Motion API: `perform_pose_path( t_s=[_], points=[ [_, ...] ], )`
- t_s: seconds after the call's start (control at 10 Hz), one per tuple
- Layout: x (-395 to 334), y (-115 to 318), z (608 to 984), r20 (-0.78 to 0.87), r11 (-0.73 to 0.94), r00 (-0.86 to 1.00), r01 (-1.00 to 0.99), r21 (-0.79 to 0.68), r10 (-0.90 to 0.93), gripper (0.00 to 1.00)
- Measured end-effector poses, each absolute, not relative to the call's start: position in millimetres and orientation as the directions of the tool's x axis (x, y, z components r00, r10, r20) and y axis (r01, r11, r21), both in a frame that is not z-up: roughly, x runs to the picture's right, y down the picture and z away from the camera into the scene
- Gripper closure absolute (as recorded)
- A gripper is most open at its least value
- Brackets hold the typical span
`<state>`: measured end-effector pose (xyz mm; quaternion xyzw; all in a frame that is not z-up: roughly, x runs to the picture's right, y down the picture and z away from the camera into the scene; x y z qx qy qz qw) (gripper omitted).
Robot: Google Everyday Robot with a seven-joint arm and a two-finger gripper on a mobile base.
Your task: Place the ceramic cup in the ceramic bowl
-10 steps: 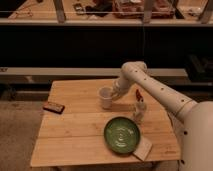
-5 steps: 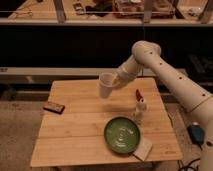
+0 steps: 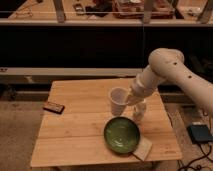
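Observation:
The whitish ceramic cup (image 3: 118,100) hangs tilted in the air above the table, its rim facing up, just above and behind the green ceramic bowl (image 3: 121,135). My gripper (image 3: 131,96) is at the cup's right side and holds it, at the end of the white arm (image 3: 167,70) coming in from the right. The bowl sits on the wooden table (image 3: 75,125) near its front right, empty.
A small white-and-red figurine (image 3: 139,111) stands just right of the cup, behind the bowl. A pale square pad (image 3: 142,148) lies under the bowl's front right edge. A dark flat object (image 3: 53,107) lies at the table's left edge. A dark device (image 3: 201,134) lies on the floor, right.
The cup was lifted off the table's back and has moved forward towards the bowl, carried by the gripper. The view has stayed the same.

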<state>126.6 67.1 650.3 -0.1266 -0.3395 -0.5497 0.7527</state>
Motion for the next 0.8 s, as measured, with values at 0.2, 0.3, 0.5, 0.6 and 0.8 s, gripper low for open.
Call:
perform_pose_path(
  t_s=[0.2, 0.3, 0.5, 0.6, 0.8],
  points=[
    [137, 87, 648, 0.628, 0.352, 0.177, 0.921, 0.165, -0.758, 1.00],
    [132, 95, 654, 0.621, 0.370, 0.197, 0.915, 0.162, -0.759, 1.00],
    [123, 112, 667, 0.624, 0.392, 0.217, 0.907, 0.155, -0.751, 1.00],
    [123, 127, 677, 0.630, 0.407, 0.238, 0.903, 0.137, -0.739, 1.00],
    [133, 141, 689, 0.631, 0.417, 0.264, 0.903, 0.103, -0.729, 1.00]
  ],
)
